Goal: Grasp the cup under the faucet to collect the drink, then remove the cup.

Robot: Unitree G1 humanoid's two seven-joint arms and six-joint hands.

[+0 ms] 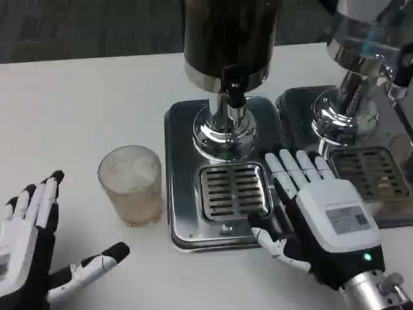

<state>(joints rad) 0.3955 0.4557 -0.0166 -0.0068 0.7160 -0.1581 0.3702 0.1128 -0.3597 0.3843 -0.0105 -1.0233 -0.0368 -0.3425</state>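
- Head view: the cup (131,185) stands on the table (77,103), left of the drip grate (233,190), not under the faucet (234,95).
- The left hand (32,248), fingers spread and empty, could topple the ribbed cup if approached carelessly.
- The right hand (316,210), fingers extended together and holding nothing, hovers flat just above the tray (181,168); a second dispenser (352,97) crowds its side.

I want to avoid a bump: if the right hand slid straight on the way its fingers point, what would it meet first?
Probably the chrome base of the dark drink dispenser. The right hand hovers just above the drip tray beside the grate, fingers aimed up and slightly left. Depth is hard to judge.
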